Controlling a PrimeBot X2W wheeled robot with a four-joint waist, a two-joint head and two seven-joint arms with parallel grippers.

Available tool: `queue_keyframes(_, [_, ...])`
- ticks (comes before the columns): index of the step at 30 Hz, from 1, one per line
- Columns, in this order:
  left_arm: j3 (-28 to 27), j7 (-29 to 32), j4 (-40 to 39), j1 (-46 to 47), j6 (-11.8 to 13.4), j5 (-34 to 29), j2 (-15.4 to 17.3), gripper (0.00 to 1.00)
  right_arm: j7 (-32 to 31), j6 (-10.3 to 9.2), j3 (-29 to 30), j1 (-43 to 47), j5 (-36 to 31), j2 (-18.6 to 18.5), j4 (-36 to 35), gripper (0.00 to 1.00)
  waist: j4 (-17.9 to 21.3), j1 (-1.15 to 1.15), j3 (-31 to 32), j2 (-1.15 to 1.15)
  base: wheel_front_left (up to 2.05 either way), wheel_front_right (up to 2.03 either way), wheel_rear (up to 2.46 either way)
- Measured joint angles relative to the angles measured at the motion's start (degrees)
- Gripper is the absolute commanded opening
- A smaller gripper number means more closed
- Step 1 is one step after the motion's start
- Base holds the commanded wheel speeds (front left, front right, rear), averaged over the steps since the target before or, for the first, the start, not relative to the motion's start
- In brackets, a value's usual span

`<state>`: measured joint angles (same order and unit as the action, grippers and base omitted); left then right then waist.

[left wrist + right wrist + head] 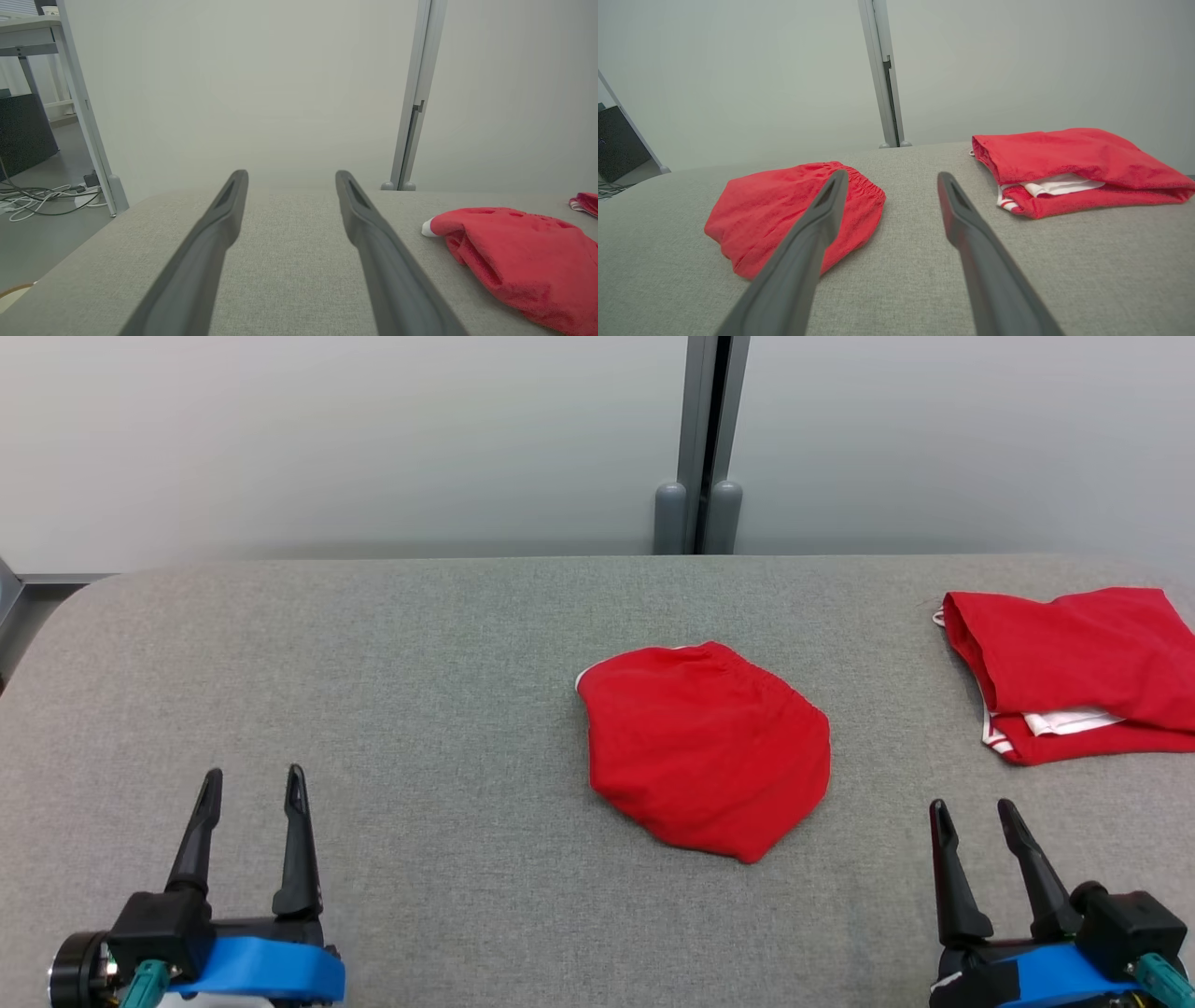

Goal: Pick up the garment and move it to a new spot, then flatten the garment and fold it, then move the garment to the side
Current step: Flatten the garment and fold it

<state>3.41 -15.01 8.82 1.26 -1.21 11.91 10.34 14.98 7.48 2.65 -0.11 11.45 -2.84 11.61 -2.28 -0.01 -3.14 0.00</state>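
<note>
A red garment [707,750] with a gathered waistband and white trim lies bunched in the middle of the grey fabric table [420,653]; it shows at the right in the left wrist view [518,256] and at the left in the right wrist view [784,219]. My left gripper [254,784] is open well above the table at the near left, well to the left of the garment, its fingers [224,214] bare. At the near right my right gripper [971,812] stands open, just right of the garment, nothing between its fingers [957,210].
A second red garment [1074,667] with white trim lies folded at the far right of the table [1073,163]. Pale partition panels with a grey post [705,439] stand behind the table. Cables lie on the floor [42,196] beyond the table's left edge.
</note>
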Motion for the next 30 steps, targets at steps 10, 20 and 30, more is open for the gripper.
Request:
queue_keyframes(10, [-1.72,0.0,0.35,-2.49,-1.38,-2.13,-1.72,1.0,-0.14,0.0,-0.03,2.26,0.19,0.0,0.53,1.0,-0.21,0.0,1.18,0.0,0.0,0.0,0.0])
queue_keyframes(20, [-3.42,0.0,0.36,-3.15,-2.7,-3.25,-2.92,1.0,-0.76,0.0,0.07,2.75,0.19,0.0,0.49,1.0,0.01,0.01,1.81,0.01,0.0,0.0,0.0])
queue_keyframes(30, [-4.57,0.0,0.56,-3.2,-3.56,-4.14,-3.46,1.0,-0.79,0.0,-0.04,2.92,0.19,0.0,0.53,1.0,0.12,0.01,1.94,0.01,0.0,0.0,0.0])
